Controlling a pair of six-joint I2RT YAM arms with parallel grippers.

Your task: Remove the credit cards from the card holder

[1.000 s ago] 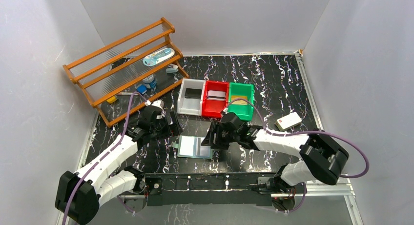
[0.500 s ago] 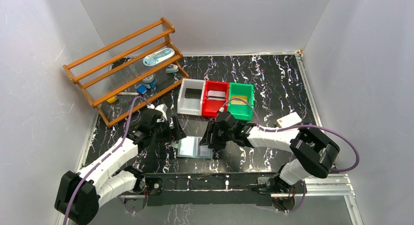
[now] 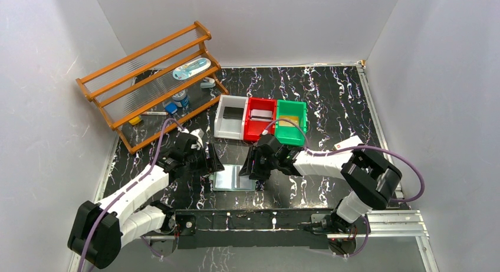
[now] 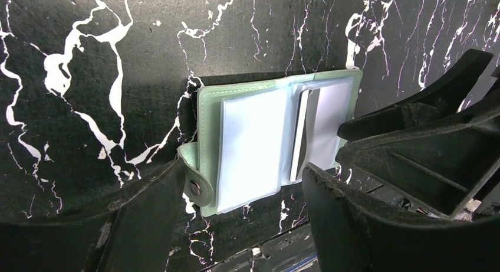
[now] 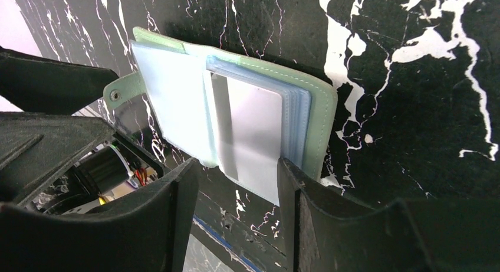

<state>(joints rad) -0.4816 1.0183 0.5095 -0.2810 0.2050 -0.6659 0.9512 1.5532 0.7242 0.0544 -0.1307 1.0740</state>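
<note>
Both arms have neared the card holder (image 3: 234, 179) — left fingers (image 4: 147, 213) and right fingers (image 5: 177, 207) apart.

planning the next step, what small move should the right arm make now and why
Probably lower the right fingers and close them on the pale credit card: its end sticks out of a pocket in the open card holder, right between the open fingers, and nothing grips it yet.
</note>
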